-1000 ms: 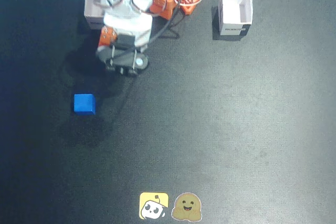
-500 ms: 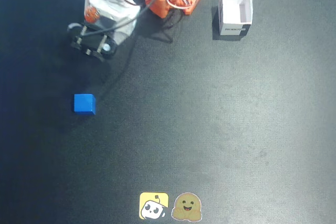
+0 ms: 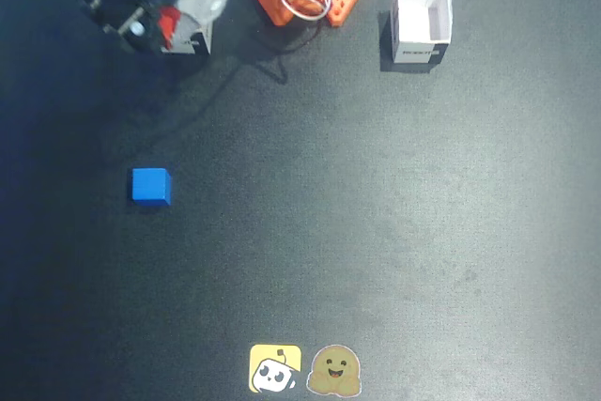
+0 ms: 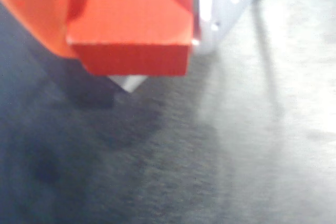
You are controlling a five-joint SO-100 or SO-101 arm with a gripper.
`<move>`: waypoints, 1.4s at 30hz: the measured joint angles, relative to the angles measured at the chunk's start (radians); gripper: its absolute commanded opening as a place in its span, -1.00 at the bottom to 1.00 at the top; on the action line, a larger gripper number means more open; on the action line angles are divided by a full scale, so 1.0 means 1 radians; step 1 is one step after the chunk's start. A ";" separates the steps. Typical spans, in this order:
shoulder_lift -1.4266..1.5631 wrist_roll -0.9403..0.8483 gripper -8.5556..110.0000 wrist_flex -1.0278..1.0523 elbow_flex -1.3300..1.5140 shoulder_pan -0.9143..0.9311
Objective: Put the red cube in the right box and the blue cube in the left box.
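The red cube [image 4: 131, 24] fills the upper left of the frame, held between the fingers [image 4: 220, 3] above the dark desk [image 4: 210, 171].

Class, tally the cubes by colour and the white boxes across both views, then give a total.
Red cubes: 1, the red cube, seen close up in the wrist view.
Blue cubes: 1, the blue cube.
White boxes: 2, the right box and the left box, partly hidden behind the arm.
Total: 4
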 measured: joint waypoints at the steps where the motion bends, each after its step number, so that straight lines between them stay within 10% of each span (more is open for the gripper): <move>1: 0.000 -0.002 -0.71 0.003 0.000 0.021; 42: 0.137 0.160 -0.69 0.069 0.038 0.156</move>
